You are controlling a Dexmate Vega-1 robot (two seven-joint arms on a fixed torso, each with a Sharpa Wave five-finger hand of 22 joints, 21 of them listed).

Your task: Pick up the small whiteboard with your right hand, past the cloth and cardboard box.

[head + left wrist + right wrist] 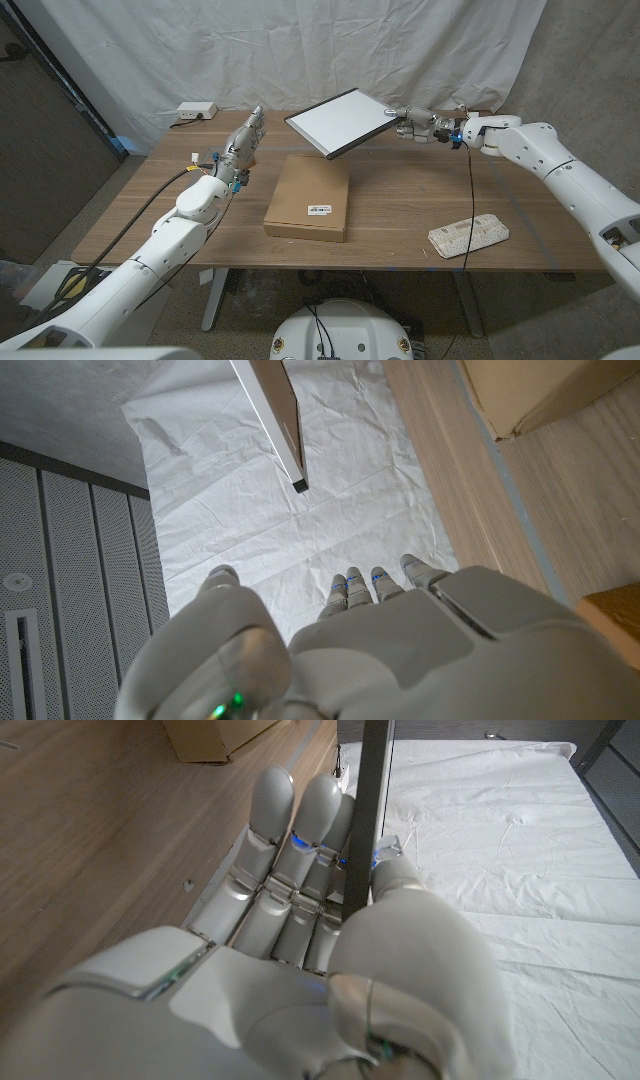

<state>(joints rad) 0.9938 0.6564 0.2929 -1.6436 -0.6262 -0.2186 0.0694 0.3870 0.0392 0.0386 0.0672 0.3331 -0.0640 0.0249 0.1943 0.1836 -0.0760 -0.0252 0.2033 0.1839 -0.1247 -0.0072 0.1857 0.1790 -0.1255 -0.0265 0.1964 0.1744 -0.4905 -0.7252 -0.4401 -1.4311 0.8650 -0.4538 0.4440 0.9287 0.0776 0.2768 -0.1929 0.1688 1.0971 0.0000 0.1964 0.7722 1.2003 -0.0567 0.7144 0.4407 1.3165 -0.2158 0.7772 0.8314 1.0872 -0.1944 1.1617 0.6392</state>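
Observation:
The small whiteboard (339, 122), white with a dark frame, hangs tilted in the air above the table's far middle. My right hand (424, 124) grips its right edge; in the right wrist view the thumb and fingers (300, 830) pinch the dark edge of the whiteboard (368, 810). The brown cardboard box (309, 196) lies flat on the table below and in front of the board. My left hand (241, 146) stands raised at the left of the box, fingers extended and apart, holding nothing. The board's corner (283, 420) shows beyond my left hand (340, 650).
A white patterned cloth (468, 234) lies folded near the table's front right. A small white box with a cable (194, 112) sits at the far left corner. White sheeting hangs behind the wooden table (400, 215).

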